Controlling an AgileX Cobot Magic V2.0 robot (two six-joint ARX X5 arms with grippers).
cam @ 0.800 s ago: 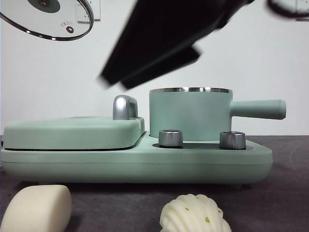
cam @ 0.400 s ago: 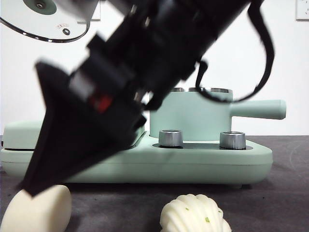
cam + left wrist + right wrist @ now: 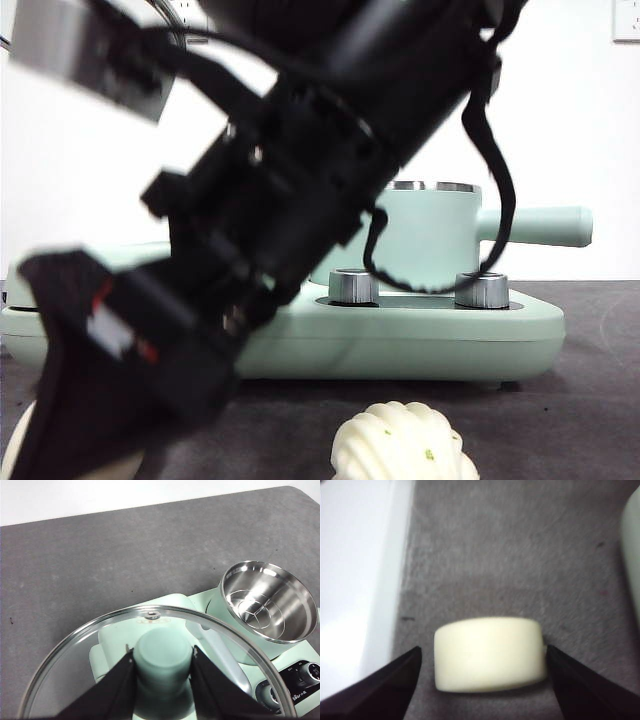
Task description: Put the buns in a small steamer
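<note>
Two buns wait on the dark table [image 3: 520,555], none yet in the small steamer [image 3: 262,607], which stands uncovered on its mint-green base [image 3: 420,340] with its steel bowl bare. The right tool [image 3: 482,680] is down at the smooth block bun [image 3: 489,652], jaws spread wide with one on each side of it, not yet pressing. The left tool [image 3: 162,687] is raised above the appliance and clamped on the green knob of the glass lid [image 3: 80,645].

Risks, as I judge them: the bun is soft, so a hard squeeze could dent or tear it, while a light one may let it slip during the lift. One jaw sits nearer the bun than the other, so closing may shove it sideways first. The shell-shaped bun [image 3: 403,443] lies nearby and the sweeping arm could knock it.

Count: two buns, one steamer, one lid, two steel knobs [image 3: 353,286] on the base, two tools.
</note>
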